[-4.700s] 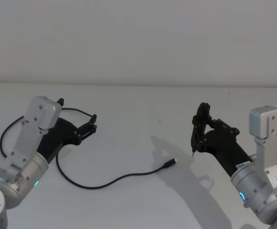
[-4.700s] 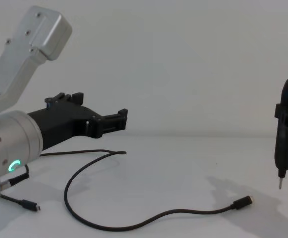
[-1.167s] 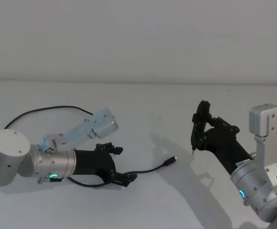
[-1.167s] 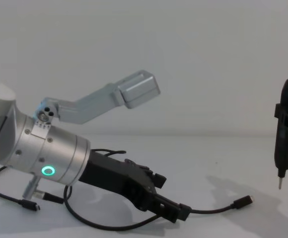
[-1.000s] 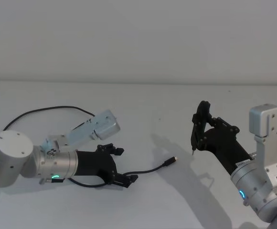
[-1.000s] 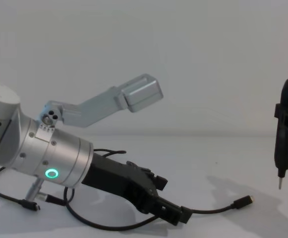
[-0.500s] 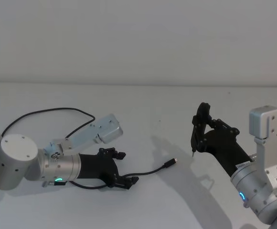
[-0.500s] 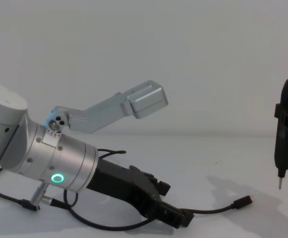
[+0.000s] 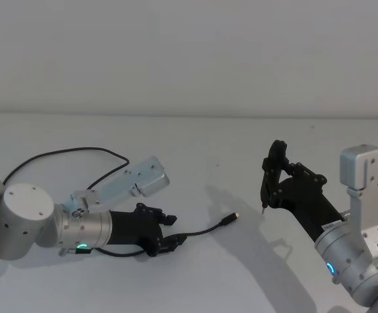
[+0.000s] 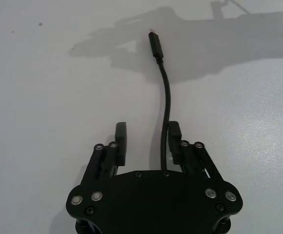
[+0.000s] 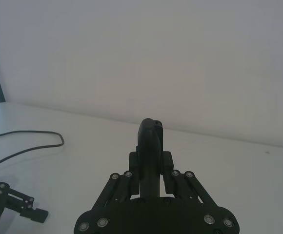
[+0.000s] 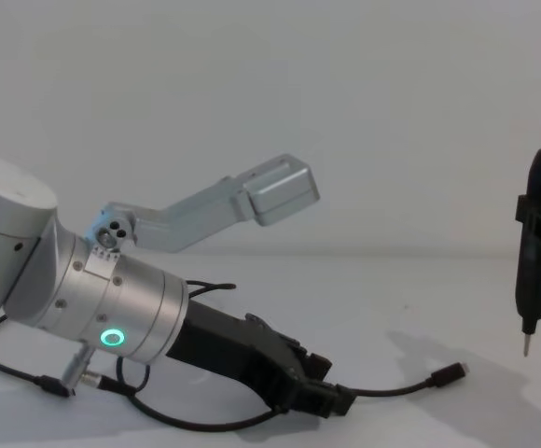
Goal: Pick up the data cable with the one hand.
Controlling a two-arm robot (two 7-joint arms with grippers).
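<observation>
A black angular two-fingered left gripper [image 9: 170, 232] on a thick silver wrist [image 9: 88, 228] is seen low over the white table [image 9: 195, 137] at the lower left of the head view, its fingers spread apart. A long thin black data cable [image 10: 164, 97] is run between them, against one finger [image 10: 174, 139], its silver-tipped plug [image 9: 229, 220] pointing toward the frame's centre. Part of the cable's remainder is hidden behind the wrist. At right, a slim dark pen-like tool [image 12: 535, 252] is clamped in the right gripper [image 11: 150, 161].

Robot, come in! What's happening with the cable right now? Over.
Left gripper open, low over table, fingers astride cable. Cable on table, not yet clamped. Right gripper parked, shut on pen tool.
</observation>
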